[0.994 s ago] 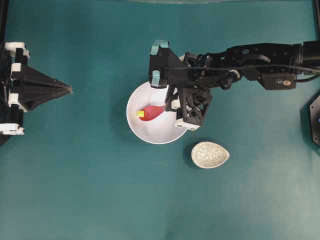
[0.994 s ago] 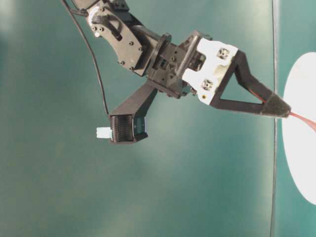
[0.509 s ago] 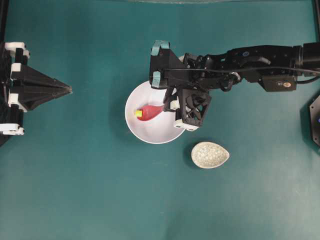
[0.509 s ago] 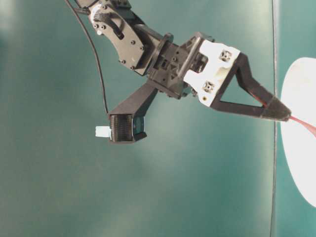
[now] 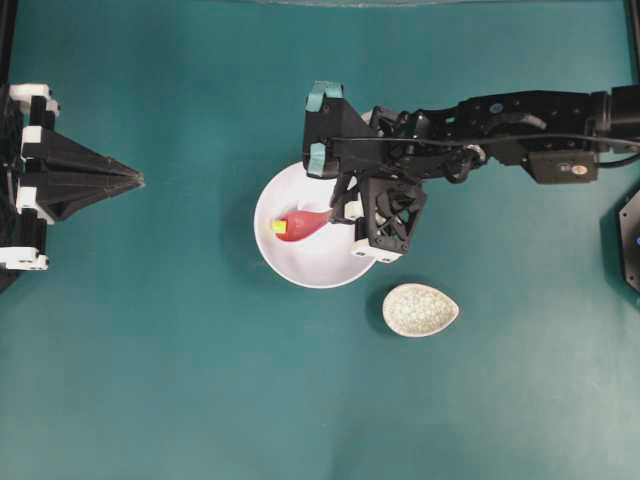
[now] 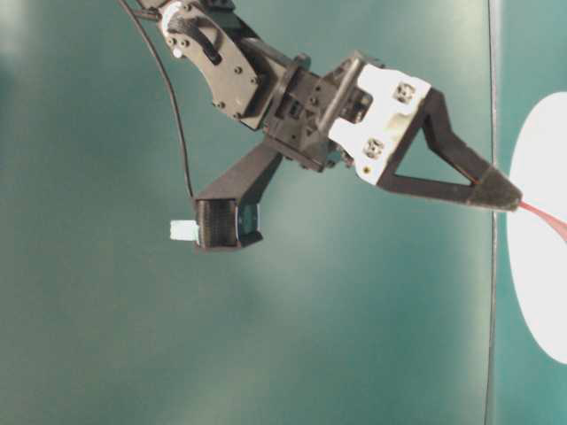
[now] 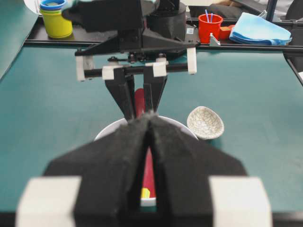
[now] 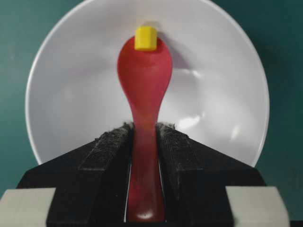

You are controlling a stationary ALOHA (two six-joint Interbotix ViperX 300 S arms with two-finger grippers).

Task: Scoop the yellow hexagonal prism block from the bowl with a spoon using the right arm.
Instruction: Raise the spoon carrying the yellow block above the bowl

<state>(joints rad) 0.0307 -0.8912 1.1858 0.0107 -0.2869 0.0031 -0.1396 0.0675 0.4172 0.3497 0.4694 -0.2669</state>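
The white bowl [image 5: 320,268] sits mid-table. My right gripper [image 5: 346,211] hangs over its right rim, shut on the handle of the red-pink spoon [image 5: 302,225]. The scoop reaches left into the bowl. The yellow hexagonal prism block [image 5: 279,227] sits at the scoop's far tip. In the right wrist view the spoon [image 8: 144,75] runs straight out from the gripper [image 8: 144,130], with the block [image 8: 145,38] at its front edge over the bowl [image 8: 71,94]. My left gripper [image 5: 136,180] rests shut at the far left, holding nothing.
A small speckled egg-shaped spoon rest [image 5: 420,309] lies just right of and below the bowl. A black fixture [image 5: 630,240] sits at the right edge. In the left wrist view a yellow cup [image 7: 56,21], a red cup [image 7: 210,23] and a blue cloth [image 7: 260,28] stand beyond the table.
The right gripper pushed the spoon slightly left, then drew back a little. The block stayed at the scoop's tip. The left arm has not moved.
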